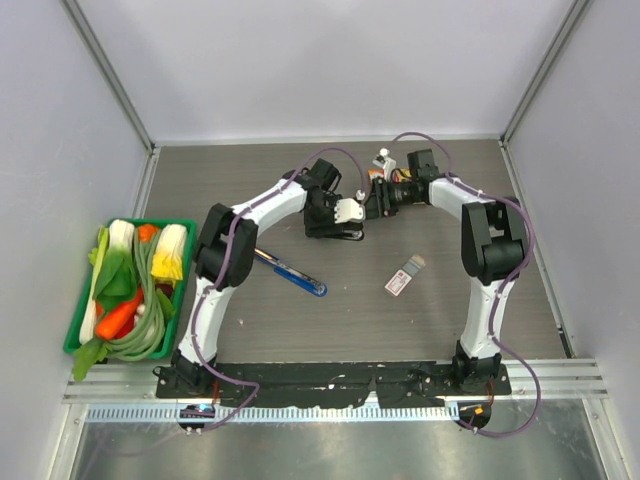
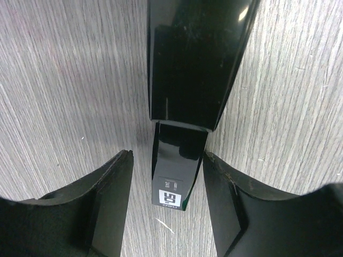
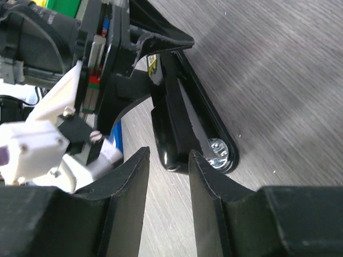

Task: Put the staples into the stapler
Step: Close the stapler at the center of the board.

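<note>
**Currently both grippers at stapler, staples on table**

Top view: stapler (image 1: 335, 232) lies on the grey wood-grain table (image 1: 250, 180), a little beyond centre. Both arms meet over it, the left arm coming from the left and the right arm from the right.

Left gripper (image 2: 167, 154): released. In the wrist view its jaws straddle the stapler's narrow end, which carries a small white label. The finger (image 2: 107, 198) on the view's left is clearly apart from the stapler, with bare table in the gap. The other finger is just beside it; contact cannot be told.

Right gripper (image 3: 168, 152): jaws partway apart, with bare table showing between the fingers nearer the camera. The stapler's rounded end sits right at the fingertips. Cannot tell whether it is pinched or only framed. In this view the glossy top arm stands over the base, and a shiny metal rivet shows at the base's end. The left gripper's white and black body fills the left of this view.

Staples (image 1: 414, 265): grey strip on the table, right of centre. It is nearer the arm bases than the stapler, well apart from it, and neither gripper touches it. A white-and-red box (image 1: 397, 285) sits against its near end.

Other: a blue-handled tool (image 1: 292, 273) lies diagonally left of centre. A green basket (image 1: 187, 255) of vegetables sits at the table's left edge
</note>
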Robot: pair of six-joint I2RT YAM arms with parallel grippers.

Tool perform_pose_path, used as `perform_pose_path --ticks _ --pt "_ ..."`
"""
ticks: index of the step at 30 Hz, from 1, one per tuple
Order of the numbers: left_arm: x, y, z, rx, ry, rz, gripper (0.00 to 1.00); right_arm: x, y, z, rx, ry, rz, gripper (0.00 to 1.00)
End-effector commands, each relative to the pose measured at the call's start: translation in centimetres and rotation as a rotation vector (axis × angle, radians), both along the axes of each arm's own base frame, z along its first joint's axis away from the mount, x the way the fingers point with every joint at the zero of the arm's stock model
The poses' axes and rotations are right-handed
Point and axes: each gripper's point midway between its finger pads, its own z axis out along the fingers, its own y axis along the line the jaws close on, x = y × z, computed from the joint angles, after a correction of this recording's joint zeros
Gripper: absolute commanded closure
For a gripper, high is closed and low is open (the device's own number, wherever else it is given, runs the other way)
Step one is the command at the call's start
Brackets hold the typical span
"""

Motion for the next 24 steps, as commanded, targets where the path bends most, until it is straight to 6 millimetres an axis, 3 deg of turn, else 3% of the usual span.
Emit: perform_pose_path --ticks 1,7,13,21,24 --pt "0.4 -0.9 2.4 -0.070 -0.040 0.000 0.42 1.6 1.1 0.5 -0.002 -0.005 -0.024 0.60" --pt "0.8 -0.8 2.5 -0.083 -0.041 0.016 0.49 1.3 0.3 -2.5 -0.071 0.048 -0.035 0.64" --pt "0.8 -0.8 2.2 -0.083 -0.029 0.018 0.65 1.0 -0.5 -5.0 -0.148 0.088 -0.053 0.79" --pt "0.7 -1.0 2.0 -0.094 -0.003 0.037 0.73 -0.1 -1.4 -8.3 -0.289 0.102 -0.034 0.81" --pt "0.7 -1.2 2.1 -0.101 0.003 0.038 0.74 -0.4 -2.0 -10.4 -0.376 0.121 -0.049 0.80"
